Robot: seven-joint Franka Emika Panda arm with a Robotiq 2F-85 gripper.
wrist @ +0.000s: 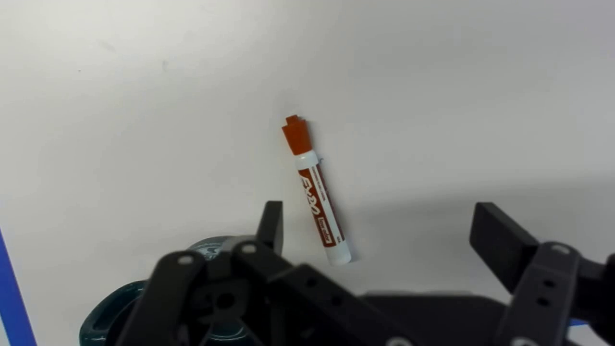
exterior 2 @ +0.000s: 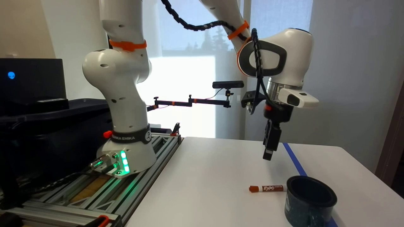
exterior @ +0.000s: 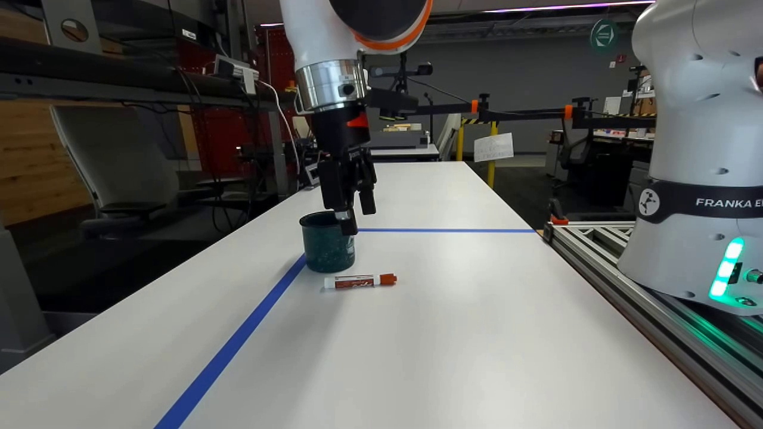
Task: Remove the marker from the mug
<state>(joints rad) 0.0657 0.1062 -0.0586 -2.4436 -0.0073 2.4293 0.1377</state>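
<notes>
The marker (exterior: 360, 281), white with a reddish-brown cap and label, lies flat on the table outside the mug. It also shows in an exterior view (exterior 2: 268, 189) and in the wrist view (wrist: 321, 202). The dark teal mug (exterior: 328, 249) stands upright close beside the marker's white end. It also shows in an exterior view (exterior 2: 295, 209); in the wrist view the mug (wrist: 106, 310) is partly hidden behind the left finger. My gripper (wrist: 378, 211) is open and empty, above the table. In the wrist view, the marker's white end appears between the fingers, closer to the left one.
Blue tape (exterior: 238, 339) runs along and across the white table (exterior: 453, 333). The robot base (exterior: 709, 238) stands on a metal frame at the table's side. A camera on a bar (exterior 2: 228, 85) and a dark shelf (exterior: 119, 83) are beyond the table.
</notes>
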